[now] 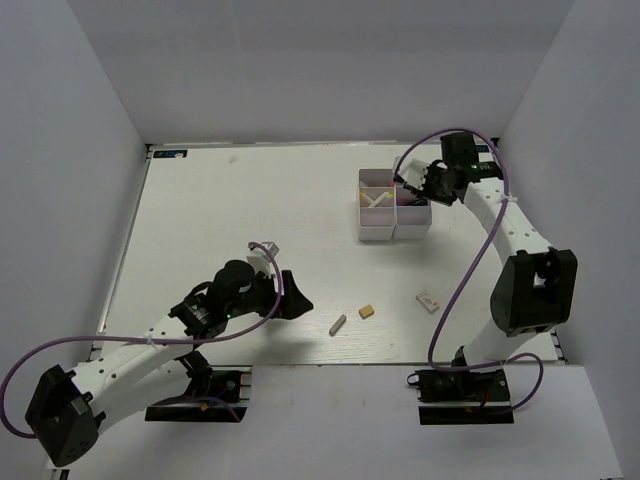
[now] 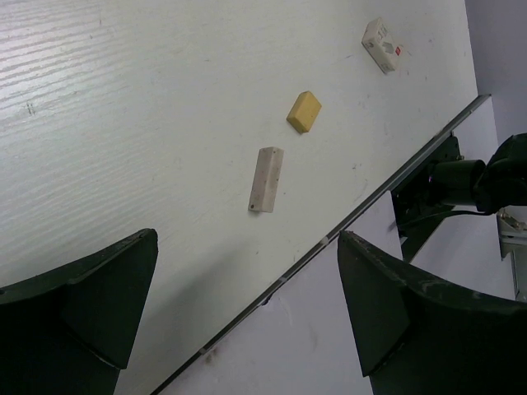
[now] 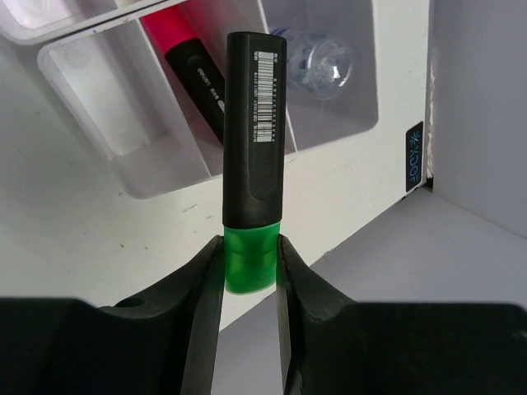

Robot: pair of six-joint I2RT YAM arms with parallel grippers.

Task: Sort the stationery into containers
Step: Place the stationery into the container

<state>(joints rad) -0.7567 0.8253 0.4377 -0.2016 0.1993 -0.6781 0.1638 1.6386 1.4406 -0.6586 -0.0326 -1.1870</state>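
Right gripper (image 3: 251, 257) is clamped on the green end of a black marker (image 3: 255, 123), whose long axis runs straight out from the jaws toward 12 o'clock in the wrist view, so its black body reaches over the white box (image 3: 107, 123). Below its far half a pink-ended marker (image 3: 193, 70) lies in one compartment, angled toward 11 o'clock, and a clear tube (image 3: 321, 62) sits in the neighbouring compartment at 1 o'clock. Seen from above, this arm is at the box's 2 o'clock corner and is far nearer to it than the other arm. I judge that the drop depends on bringing the held marker into line with the pink one's compartment. Left gripper (image 2: 247, 280) hangs open and empty above the table (image 2: 123, 123), with the pale stick eraser (image 2: 266, 178) at its 12 o'clock, long axis nearly 12 to 6, the tan eraser (image 2: 304, 111) beyond and the white eraser (image 2: 383, 45) at 1 o'clock
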